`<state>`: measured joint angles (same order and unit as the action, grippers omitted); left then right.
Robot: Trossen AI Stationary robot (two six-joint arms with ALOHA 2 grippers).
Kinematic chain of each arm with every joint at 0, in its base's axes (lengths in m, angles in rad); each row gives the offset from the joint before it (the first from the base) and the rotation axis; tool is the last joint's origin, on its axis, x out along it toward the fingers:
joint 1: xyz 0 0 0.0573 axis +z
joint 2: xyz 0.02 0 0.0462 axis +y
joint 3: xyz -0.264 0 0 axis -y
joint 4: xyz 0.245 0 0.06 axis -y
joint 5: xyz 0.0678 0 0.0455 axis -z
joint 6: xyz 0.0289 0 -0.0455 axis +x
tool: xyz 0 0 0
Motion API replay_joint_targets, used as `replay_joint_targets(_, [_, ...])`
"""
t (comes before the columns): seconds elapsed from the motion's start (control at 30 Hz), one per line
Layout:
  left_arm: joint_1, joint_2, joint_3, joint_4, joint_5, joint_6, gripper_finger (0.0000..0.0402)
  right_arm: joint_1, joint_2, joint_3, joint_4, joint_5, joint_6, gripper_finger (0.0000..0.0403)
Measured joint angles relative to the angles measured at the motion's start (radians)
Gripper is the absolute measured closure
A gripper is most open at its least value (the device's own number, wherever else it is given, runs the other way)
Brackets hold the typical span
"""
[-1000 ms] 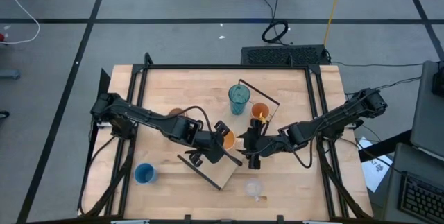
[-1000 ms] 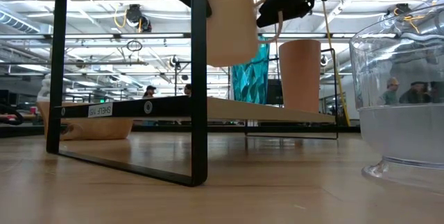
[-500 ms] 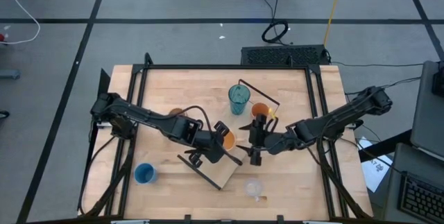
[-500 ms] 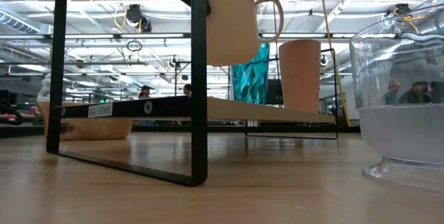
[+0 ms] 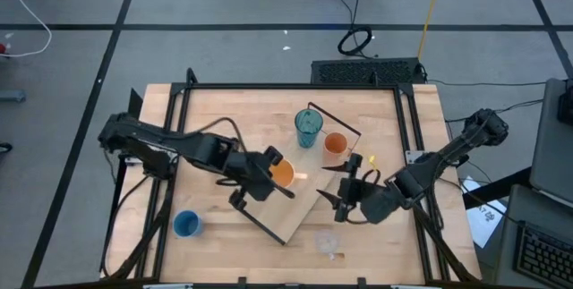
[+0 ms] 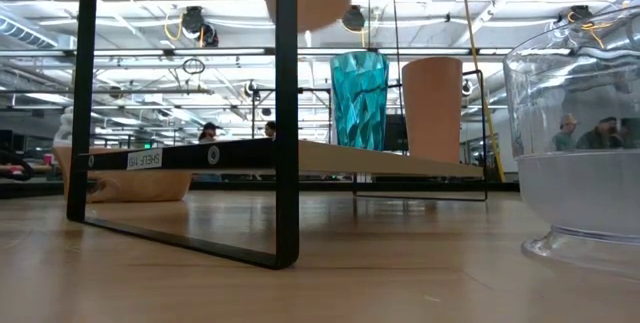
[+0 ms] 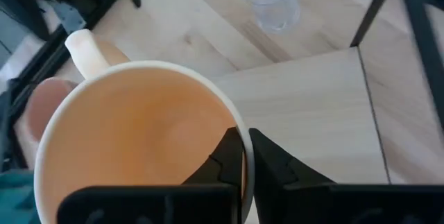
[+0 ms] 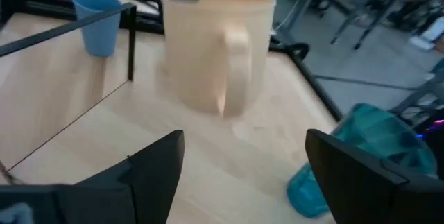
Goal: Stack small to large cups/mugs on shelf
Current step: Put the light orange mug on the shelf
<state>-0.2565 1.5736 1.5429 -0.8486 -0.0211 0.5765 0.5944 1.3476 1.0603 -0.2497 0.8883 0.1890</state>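
Grey floor crossed by dark tape lines surrounds a pale wooden tabletop (image 5: 215, 110) framed in black metal. Nearest its left front corner stands a small blue plastic cup (image 5: 186, 225), upright and alone. From the left edge the dark jointed left arm reaches low across the table toward the middle, and its left gripper (image 5: 266, 174) has its two dark fingers pinched on the rim of a tan handled ceramic mug (image 5: 281, 174), one finger inside the wall and one outside. The mug hangs above the near end of the long light-wood shelf board (image 5: 300, 204) with thin black rails; the low view catches only its smooth rounded base, well above the board. The shelf lies diagonally across the table's centre. At its far end stand a tall teal faceted translucent tumbler (image 5: 308, 127) and, just beside it, a plain orange tapered cup (image 5: 335, 144), both upright. In front of the shelf a small clear cup (image 5: 328, 242) sits on the tabletop. Right of the shelf, the right arm bends in from the table's right edge, its right gripper (image 5: 351, 198) with fingers spread wide and holding nothing, pointed back at the mug from a short way off.
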Motion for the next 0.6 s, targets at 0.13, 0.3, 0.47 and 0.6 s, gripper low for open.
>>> replay_joint_targets(0.13, [0.009,-0.064,0.0,-0.026,0.007,0.025,0.0396,0.056,0.0,0.0,-0.014,0.092,0.024,0.011])
replay_joint_targets(0.3, [0.035,-0.13,0.0,-0.028,0.036,0.037,0.039,0.11,0.0,-0.007,-0.011,0.118,0.076,0.011])
replay_joint_targets(0.47, [0.085,-0.175,0.0,-0.019,0.133,0.093,0.0395,0.151,0.0,-0.057,-0.011,0.164,0.162,0.011])
replay_joint_targets(0.6, [0.165,-0.183,0.0,-0.013,0.212,0.093,0.0393,0.171,0.0,-0.105,-0.003,0.187,0.229,0.011])
